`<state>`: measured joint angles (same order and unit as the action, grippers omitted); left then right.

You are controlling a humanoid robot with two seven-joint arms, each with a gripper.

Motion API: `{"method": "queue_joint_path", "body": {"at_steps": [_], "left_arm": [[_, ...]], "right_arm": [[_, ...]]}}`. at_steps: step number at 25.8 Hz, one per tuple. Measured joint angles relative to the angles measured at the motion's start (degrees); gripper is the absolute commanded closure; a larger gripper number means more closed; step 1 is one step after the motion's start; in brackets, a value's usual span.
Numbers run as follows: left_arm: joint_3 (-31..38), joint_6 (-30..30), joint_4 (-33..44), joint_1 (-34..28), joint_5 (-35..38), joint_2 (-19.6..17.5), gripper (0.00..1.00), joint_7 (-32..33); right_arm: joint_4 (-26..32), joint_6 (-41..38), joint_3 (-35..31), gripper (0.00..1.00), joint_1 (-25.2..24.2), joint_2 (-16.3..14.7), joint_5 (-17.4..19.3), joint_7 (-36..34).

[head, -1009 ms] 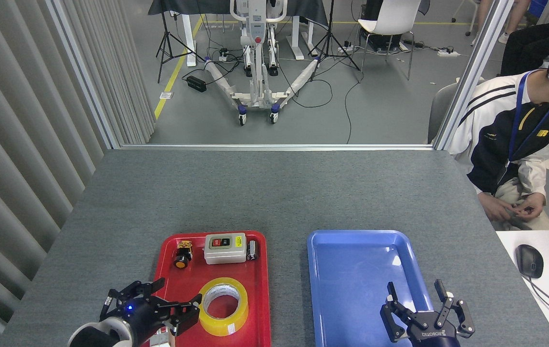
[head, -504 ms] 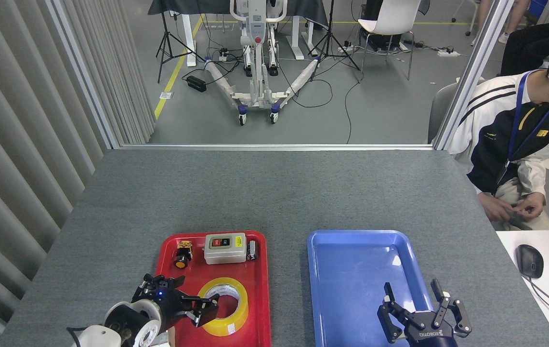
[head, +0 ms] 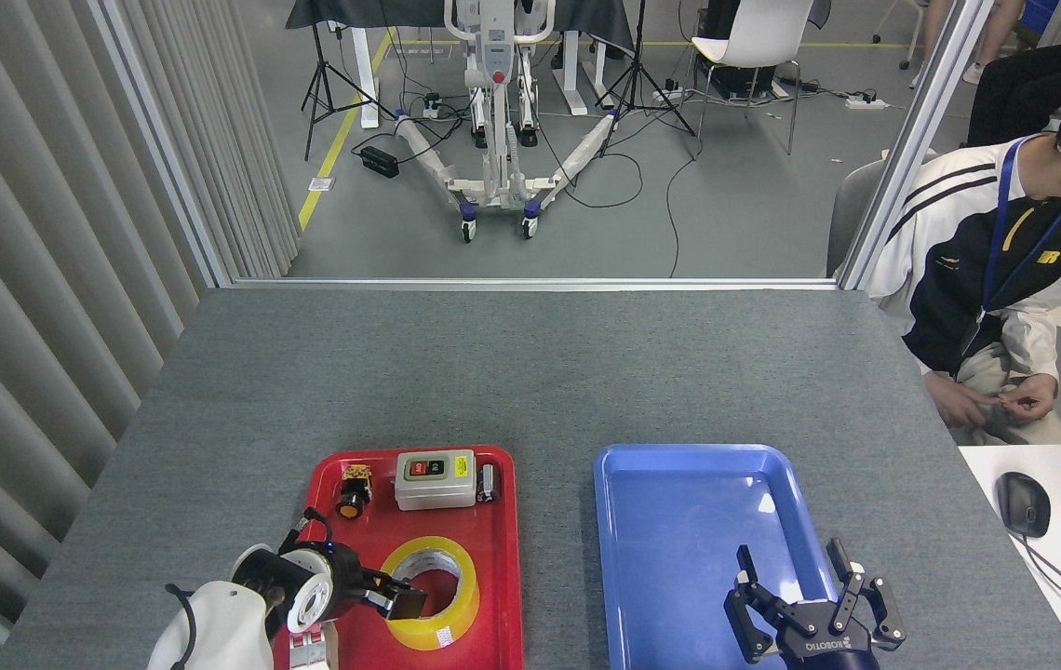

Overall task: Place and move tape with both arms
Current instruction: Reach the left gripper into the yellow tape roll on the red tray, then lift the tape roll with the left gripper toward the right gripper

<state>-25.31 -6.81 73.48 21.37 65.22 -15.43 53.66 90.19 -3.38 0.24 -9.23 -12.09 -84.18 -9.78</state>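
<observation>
Head view: left gripper [head: 397,598] at tape [head: 431,591] rim, closure unclear; right gripper [head: 810,609] fingers spread.

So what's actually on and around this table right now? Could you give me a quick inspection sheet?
Surface: grey table, holding a red tray and a blue tray side by side.
Job's things: yellow tape roll lying flat in the red tray; the blue tray holds nothing.
Clutter: grey switch box, orange push button and a small dark part at the red tray's far end.
Grippers: left gripper at the roll's near-left rim, grip unclear; right gripper open over the blue tray's near end.
Cables: floor cables beyond the table.
Surroundings: seated person, wheeled stand, white chair, mouse.
</observation>
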Motion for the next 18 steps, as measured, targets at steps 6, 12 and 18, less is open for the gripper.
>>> {"method": "queue_joint_path", "body": {"at_steps": [6,12,18], "left_arm": [[-0.84,-1.81,-0.38,0.85,-1.73,1.65,1.00,5.45],[2.67,-8.04,0.80,1.07,-10.03,4.09,1.00,6.16],[11.74,-25.00,1.62,0.72,-24.95,8.29,1.00,3.96]], "right_arm": [[0.00,-0.29,-0.04,0.00,0.00,0.05,-0.09,-0.07],[0.00,-0.32,-0.06,0.00,0.00,-0.13,-0.11,-0.08],[0.06,-0.40,-0.07,0.00,0.02,-0.39,-0.11,-0.09]]}}
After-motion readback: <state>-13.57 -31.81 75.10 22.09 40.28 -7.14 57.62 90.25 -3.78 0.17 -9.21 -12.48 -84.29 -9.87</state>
